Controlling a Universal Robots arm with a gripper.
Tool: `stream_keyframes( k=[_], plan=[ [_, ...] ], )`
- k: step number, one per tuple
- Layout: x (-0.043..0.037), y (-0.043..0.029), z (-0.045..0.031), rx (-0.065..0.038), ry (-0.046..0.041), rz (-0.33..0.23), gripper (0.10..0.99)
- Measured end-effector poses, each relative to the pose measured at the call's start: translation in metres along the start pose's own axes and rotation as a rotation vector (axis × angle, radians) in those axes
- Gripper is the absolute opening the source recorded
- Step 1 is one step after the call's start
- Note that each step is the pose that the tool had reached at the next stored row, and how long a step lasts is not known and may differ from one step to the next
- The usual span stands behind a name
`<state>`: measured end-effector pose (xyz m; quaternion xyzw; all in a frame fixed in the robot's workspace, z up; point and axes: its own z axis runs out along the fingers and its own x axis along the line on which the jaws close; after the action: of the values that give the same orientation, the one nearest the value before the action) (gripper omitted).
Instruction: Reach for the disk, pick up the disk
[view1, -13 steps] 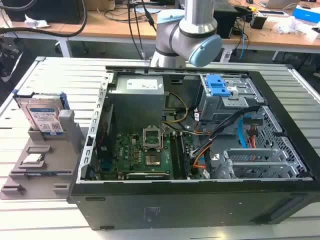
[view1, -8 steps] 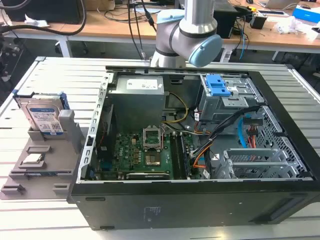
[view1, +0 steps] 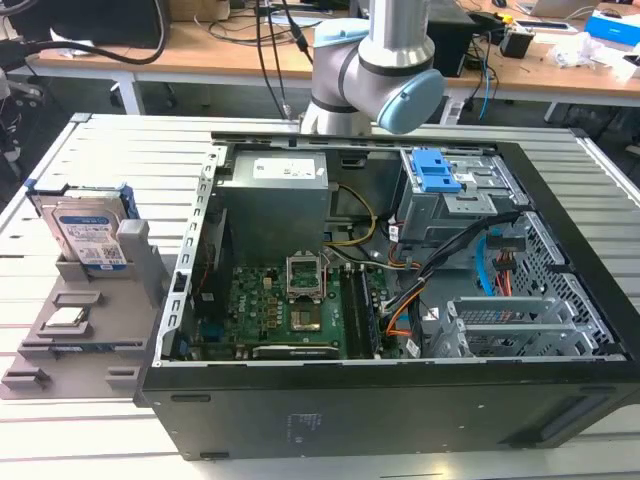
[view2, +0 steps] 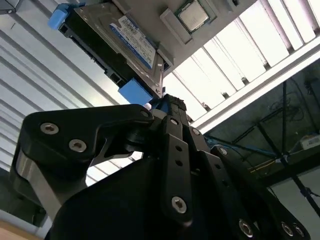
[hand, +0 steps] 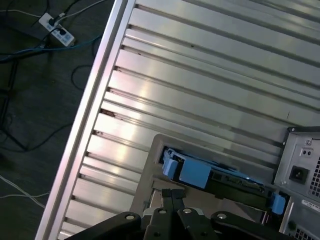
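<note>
The disk (view1: 88, 232) stands on edge in a grey holder (view1: 135, 262) at the exterior view's left, silver with a white-and-blue label and a blue carrier. In the second wrist view the disk (view2: 127, 40) lies just beyond my gripper (view2: 169, 102), label and blue carrier corners showing. In the first wrist view the disk (hand: 215, 175) shows edge-on with its blue tabs, close past my gripper (hand: 172, 196). The black fingers sit pressed together, shut with nothing between them, and are apart from the disk.
An open computer case (view1: 560, 330) takes up the middle and right of the slatted metal table (view1: 120, 150), with a blue latch piece (view1: 435, 170) in its drive bay. A small square silver chip (view1: 65, 318) rests on the holder's lower step. The arm's base (view1: 375, 70) rises behind the case.
</note>
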<state>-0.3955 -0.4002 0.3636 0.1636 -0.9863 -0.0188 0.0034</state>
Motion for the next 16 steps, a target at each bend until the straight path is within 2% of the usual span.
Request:
stream_keyframes(
  k=[9,11,16],
  plan=[
    [0.0,0.0,0.0,0.0,0.0045,-0.118,0.106],
    [0.0,0.0,0.0,0.0,0.0062,-0.162,0.106],
    [0.0,0.0,0.0,0.0,0.009,-0.235,0.106]
  ],
)
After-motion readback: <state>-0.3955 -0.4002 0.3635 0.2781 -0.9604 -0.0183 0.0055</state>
